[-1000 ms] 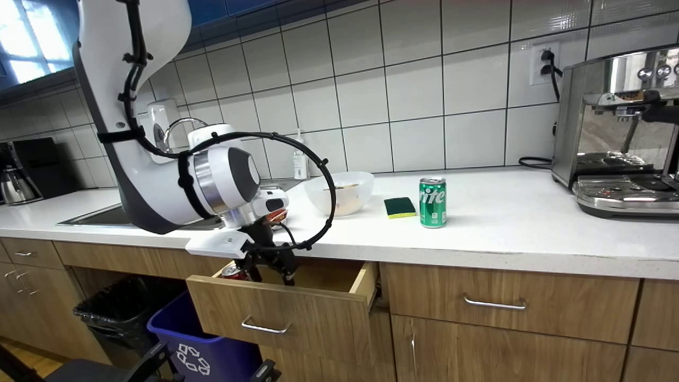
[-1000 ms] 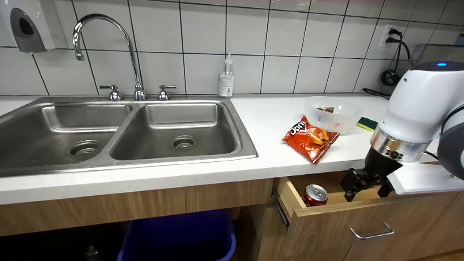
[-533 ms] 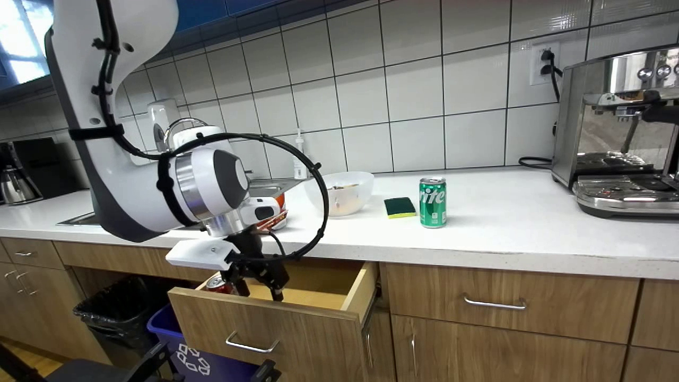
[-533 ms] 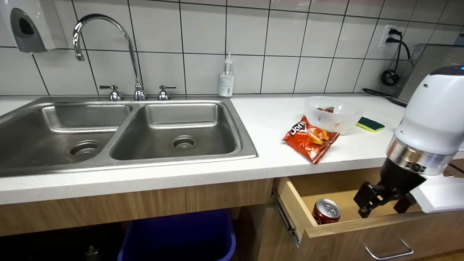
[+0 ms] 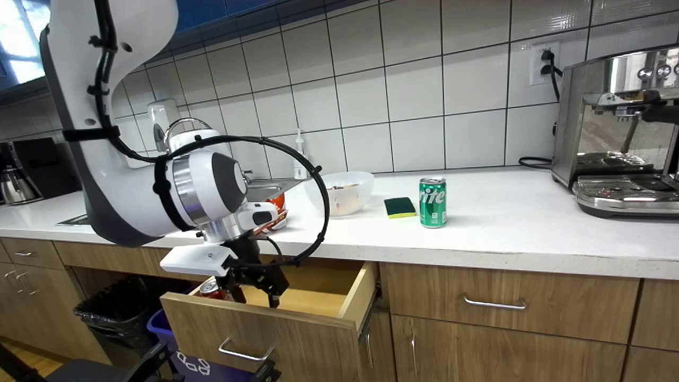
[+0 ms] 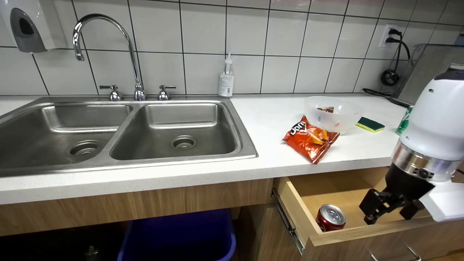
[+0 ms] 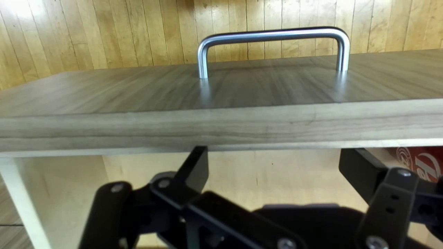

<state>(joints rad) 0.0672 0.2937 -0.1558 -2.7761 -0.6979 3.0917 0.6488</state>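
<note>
End effector (image 7: 273,166) spread, empty, w/ drawer front (image 7: 242,107) just ahead; prob. best pulled slow & straight (red can (image 6: 331,217) just beside).

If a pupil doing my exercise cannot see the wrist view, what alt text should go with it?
An open, empty gripper points into an open drawer, near its front, which bears a metal handle. A red can shows partly at the right edge; a plank floor lies beyond.

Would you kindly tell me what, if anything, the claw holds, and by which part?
Nothing is held: the claw, partly inside the drawer, stands open.
</note>
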